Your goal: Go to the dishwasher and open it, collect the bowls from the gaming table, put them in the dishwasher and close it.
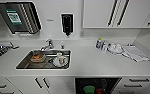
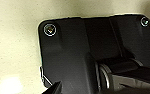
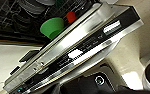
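Note:
The dishwasher stands open under the white counter, dark inside, at the lower edge of the head view. A lime-green bowl sits in its rack beside a red item. In the right wrist view the dishwasher door is close up and tilted. Its steel top edge and black control strip face the camera. Behind it the green bowl rests in the dark rack next to a small red cup. The left wrist view holds the robot's dark plate over pale floor.
A steel sink holds a food container and a cup on a plate. Behind it is a faucet. Bottles and a cloth lie on the counter's right. White cabinet doors flank the dishwasher.

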### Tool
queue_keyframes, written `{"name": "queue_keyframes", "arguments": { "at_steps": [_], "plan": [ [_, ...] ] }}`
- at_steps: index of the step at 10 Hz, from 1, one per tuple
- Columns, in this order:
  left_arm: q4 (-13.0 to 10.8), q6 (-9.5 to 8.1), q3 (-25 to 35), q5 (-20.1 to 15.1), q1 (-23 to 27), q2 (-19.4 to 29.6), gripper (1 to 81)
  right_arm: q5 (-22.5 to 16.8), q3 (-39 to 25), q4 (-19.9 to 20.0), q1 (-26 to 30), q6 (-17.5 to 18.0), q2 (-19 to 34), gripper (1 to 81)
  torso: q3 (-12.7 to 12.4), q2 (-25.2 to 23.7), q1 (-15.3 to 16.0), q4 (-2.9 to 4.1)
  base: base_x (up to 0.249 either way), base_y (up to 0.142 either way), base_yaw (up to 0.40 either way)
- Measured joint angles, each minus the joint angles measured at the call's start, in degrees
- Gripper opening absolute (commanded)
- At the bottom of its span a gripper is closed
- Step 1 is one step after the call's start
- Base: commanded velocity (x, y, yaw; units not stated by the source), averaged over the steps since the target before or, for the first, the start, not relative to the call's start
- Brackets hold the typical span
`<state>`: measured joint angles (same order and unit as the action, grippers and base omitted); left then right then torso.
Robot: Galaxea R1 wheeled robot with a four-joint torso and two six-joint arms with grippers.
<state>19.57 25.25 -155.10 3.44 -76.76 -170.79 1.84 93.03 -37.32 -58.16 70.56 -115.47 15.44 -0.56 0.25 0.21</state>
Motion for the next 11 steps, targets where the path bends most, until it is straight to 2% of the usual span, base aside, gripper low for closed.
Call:
{"name": "queue_keyframes", "arguments": {
  "at_steps": [3, 5, 9, 11],
  "plan": [
    [1.5, -0.2, -2.1, 0.0, 0.0, 0.3, 81.1, 0.1, 0.7, -0.2, -5.9, 0.0, -2.2, 81.1, 0.0, 0.0, 0.0, 0.0, 0.0, 0.0, 0.0],
    [1.5, -0.22, -2.1, 0.0, 0.0, 0.3, 81.1, 0.7, 3.9, -1.1, -8.0, 0.0, -7.2, 81.1, 0.0, 0.0, 0.0, 0.0, 0.0, 0.0, 0.0],
    [1.5, -0.22, -2.1, 0.0, 0.0, 0.3, 81.1, 3.2, 14.6, -2.5, -12.9, -0.1, -15.1, 81.1, 0.0, -0.1, 0.0, 0.0, 0.0, 0.0, 0.0],
    [1.5, -0.2, -2.1, -0.1, -0.1, 0.3, 81.1, 4.3, 18.9, -4.1, -15.1, -0.1, -19.8, 81.1, 0.0, -2.3, 1.3, 0.0, 0.0, 0.0, 0.0]
  ]
}}
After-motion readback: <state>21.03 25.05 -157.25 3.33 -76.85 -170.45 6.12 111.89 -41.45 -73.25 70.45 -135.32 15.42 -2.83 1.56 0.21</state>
